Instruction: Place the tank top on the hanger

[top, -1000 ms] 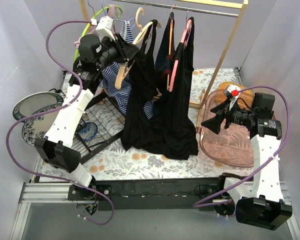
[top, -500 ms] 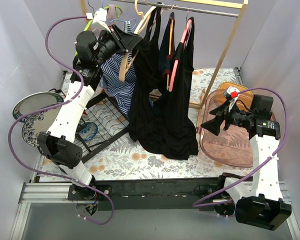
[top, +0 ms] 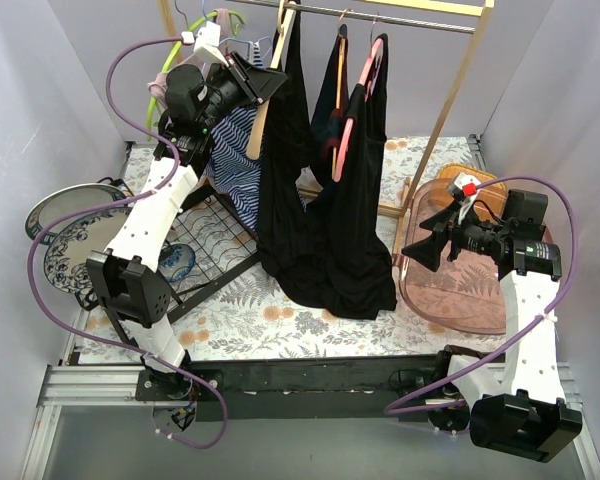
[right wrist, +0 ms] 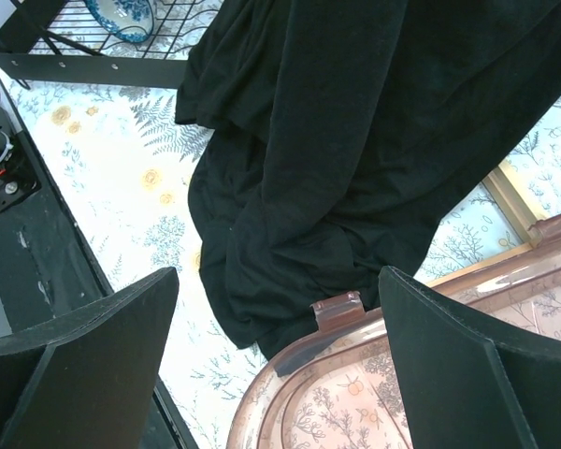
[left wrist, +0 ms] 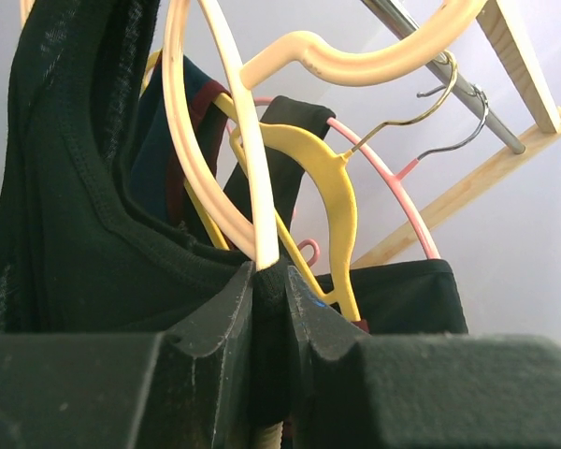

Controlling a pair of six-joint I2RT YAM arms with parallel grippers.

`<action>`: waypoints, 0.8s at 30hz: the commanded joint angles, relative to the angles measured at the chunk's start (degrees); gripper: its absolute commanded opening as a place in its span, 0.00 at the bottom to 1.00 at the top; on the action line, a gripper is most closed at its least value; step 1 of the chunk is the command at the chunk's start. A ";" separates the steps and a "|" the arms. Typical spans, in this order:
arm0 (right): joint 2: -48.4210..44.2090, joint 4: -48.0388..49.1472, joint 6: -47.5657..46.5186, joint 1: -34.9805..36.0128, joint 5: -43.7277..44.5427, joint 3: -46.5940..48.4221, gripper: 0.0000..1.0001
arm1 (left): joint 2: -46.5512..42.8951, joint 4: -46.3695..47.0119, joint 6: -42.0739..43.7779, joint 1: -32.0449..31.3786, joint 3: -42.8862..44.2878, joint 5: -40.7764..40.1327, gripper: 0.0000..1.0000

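- Black tank top [top: 280,190] fills the middle of the overhead view. Its long axis runs from the rail [top: 400,17] at 12 o'clock down to a hem pooled on the bench [top: 230,320] toward 5 o'clock.
- Beside it the cream hanger [top: 260,130] stands steeply on end, upper arm at the rail, probably so that its hook can go over the bar. The left tool [top: 252,85] is clenched on the lower arm. The right tool [top: 427,240] gapes, grasping nothing, at 3 o'clock over the pink tray [top: 460,290].
- Left wrist view: the fingers [left wrist: 215,318] pinch the hanger's arm, which rises toward 12 o'clock. The tank top drapes at 9 o'clock, and a yellow hanger [left wrist: 332,187] hangs behind.
- Right wrist view: the tool is spread wide. Black fabric, seemingly the tank top's hem, falls from 1 o'clock into a heap at centre, just beside the tray at 6 o'clock.
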 commanded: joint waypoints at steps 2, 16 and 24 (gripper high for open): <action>-0.87 1.09 0.34 -0.18 -2.24 0.70 0.96 | -1.09 1.86 -0.93 0.67 -2.01 -2.01 0.00; -1.04 0.83 0.78 -0.27 -2.95 1.06 0.96 | 3.57 22.24 -23.06 3.04 -3.33 9.75 0.00; -1.39 0.48 0.52 -0.27 -2.60 1.49 0.96 | 2.78 19.02 -23.00 3.39 -4.82 8.18 0.10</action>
